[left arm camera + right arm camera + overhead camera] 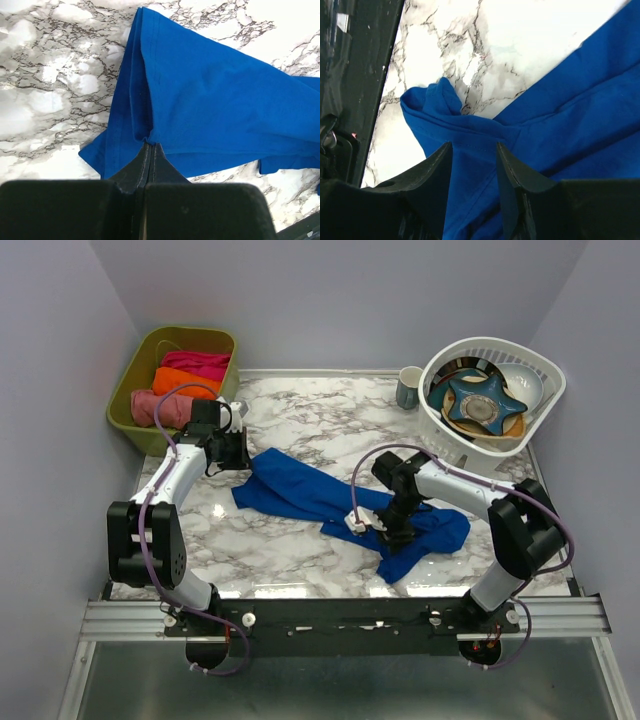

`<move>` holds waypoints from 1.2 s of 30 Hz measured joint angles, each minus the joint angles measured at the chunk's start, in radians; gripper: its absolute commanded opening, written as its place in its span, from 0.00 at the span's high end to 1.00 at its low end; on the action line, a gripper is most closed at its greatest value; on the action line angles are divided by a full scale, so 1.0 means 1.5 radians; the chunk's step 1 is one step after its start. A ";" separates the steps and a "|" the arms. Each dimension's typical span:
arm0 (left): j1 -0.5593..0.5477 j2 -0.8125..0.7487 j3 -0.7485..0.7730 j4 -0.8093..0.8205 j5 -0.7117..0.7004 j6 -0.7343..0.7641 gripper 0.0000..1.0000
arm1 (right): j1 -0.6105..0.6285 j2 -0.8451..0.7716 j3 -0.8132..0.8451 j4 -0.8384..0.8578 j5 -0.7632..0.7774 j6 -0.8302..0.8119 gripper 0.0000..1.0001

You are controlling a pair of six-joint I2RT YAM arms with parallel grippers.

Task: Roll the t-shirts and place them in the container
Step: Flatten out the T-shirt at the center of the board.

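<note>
Royal-blue cloth t-shirt (320, 495) lies unrolled and bunched into a diagonal band across the middle of the white-and-grey marble table (300, 410), from left-centre of the top view to lower right. Folds and a hem seam show in the left wrist view (215, 90).

Left gripper (232, 452) sits at the band's upper-left end. In its wrist view the black fingers are clenched together (150, 147), pinching a puckered bit of the shirt's edge at the tips. The cloth spreads away toward the top and right of that frame.

Right gripper (395, 530) is at the lower-right end of the band, over the cloth. In its wrist view it is released (472, 150), with a gap between the fingers and blue cloth (570, 125) under and beyond them. A folded corner sticks up at left-centre.

In the upper left of the top view, an olive-green plastic bin (128, 390) holds a dusty-pink cloth roll (150, 405), an orange cloth roll (185, 380) and a magenta cloth roll (200, 362).

In the upper right, a white plastic basket (490, 343) holds dishes, including a blue star-shaped dish (485, 405). A grey mug (408, 387) stands just left of it.
</note>
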 measured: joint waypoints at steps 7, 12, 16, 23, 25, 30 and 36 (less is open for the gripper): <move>0.005 0.000 -0.005 0.000 -0.001 0.002 1.00 | 0.000 0.008 -0.017 0.012 0.018 -0.026 0.52; 0.006 0.000 -0.008 0.000 0.000 0.002 1.00 | 0.000 0.008 -0.030 0.027 0.026 -0.025 0.53; 0.006 0.000 -0.008 0.001 0.000 0.002 1.00 | 0.000 0.008 -0.030 0.039 0.026 -0.017 0.53; 0.006 0.000 -0.008 0.006 0.000 0.002 1.00 | 0.000 0.008 -0.032 0.068 0.029 -0.006 0.51; 0.006 0.000 -0.008 0.006 0.000 0.002 1.00 | 0.000 0.007 -0.037 0.077 0.031 -0.005 0.49; 0.006 0.000 -0.008 0.005 0.000 0.002 1.00 | 0.000 0.007 -0.046 0.084 0.035 -0.006 0.58; 0.006 0.001 -0.008 0.005 0.000 0.002 1.00 | 0.000 0.004 -0.047 0.086 0.039 0.001 0.64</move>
